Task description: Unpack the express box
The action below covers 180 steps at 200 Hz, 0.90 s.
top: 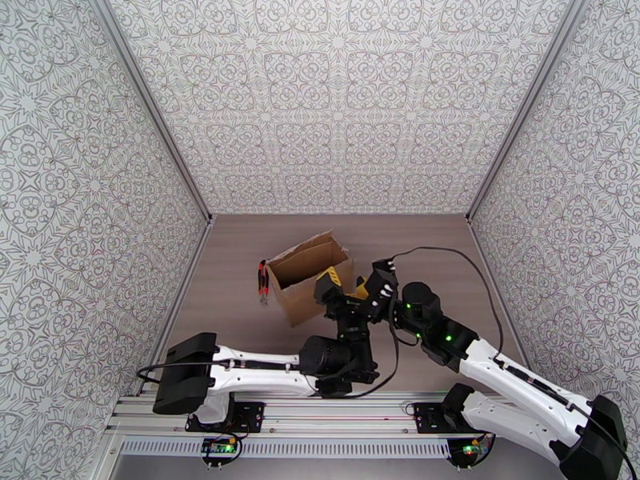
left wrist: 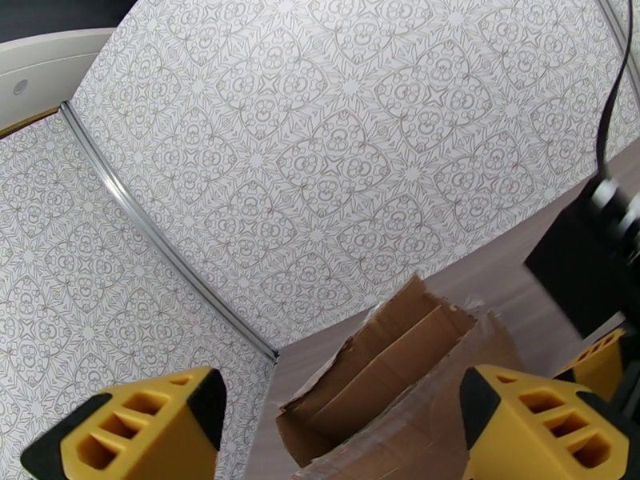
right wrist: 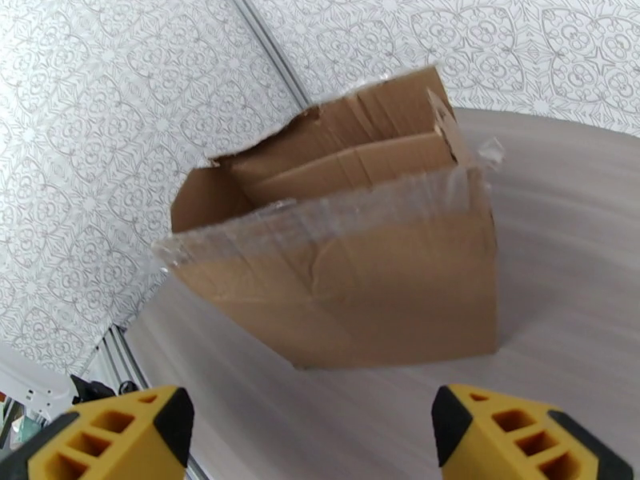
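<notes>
The express box is a small brown carton standing on the table with its top open and its flaps raised. Torn clear tape hangs along the near rim of the express box. What lies inside is hidden. My left gripper hovers at the box's right near corner, open, with nothing between its yellow fingers. From the left wrist the box sits just ahead and below. My right gripper is a little right of the box and apart from it, open and empty, its fingers pointing at the box's side.
A pair of red-and-black-handled pliers lies on the table just left of the box. Patterned walls close in the table at the left, back and right. The two wrists are close together right of the box. Bare tabletop lies behind the box and to the far right.
</notes>
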Available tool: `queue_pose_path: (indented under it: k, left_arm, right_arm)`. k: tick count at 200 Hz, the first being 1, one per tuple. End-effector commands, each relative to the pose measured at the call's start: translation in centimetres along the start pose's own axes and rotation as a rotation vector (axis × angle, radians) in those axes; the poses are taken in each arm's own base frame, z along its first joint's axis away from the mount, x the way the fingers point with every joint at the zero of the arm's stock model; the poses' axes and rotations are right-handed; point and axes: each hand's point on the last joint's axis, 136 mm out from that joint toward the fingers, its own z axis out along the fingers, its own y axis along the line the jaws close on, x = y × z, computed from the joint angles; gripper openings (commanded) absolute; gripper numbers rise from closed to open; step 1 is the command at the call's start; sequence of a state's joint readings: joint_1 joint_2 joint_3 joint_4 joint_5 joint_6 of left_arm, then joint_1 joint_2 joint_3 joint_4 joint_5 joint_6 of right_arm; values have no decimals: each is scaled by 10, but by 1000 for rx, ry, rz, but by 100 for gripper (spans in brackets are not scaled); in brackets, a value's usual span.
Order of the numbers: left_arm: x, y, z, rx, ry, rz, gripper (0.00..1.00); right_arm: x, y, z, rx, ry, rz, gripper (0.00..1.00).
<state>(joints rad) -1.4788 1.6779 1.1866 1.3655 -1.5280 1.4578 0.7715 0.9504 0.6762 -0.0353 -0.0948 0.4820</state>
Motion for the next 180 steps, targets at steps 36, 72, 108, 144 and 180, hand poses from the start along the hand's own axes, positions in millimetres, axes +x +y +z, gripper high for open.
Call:
queue_pose_path:
  k: [36,72,108,144,180]
  left_arm:
    - [-18,-6,-40,96,-53,-87,83]
    - [-2,-1,-42,97,12,-113,85]
    - [14,18,-17,27,56,-297,89]
    - [26,32,-7,-10,92,-318,94]
    - [55,28,4,-58,141,-268,95]
  right_arm:
    - [-15,1,-1,35,-26,-21,85]
    - [-20,0,20,58,2,-74,89]
    - [-32,-12,48,90,32,-85,92]
    - [-53,-14,61,143,74,-104,92]
    - [-71,-14,67,197,109,-132,93]
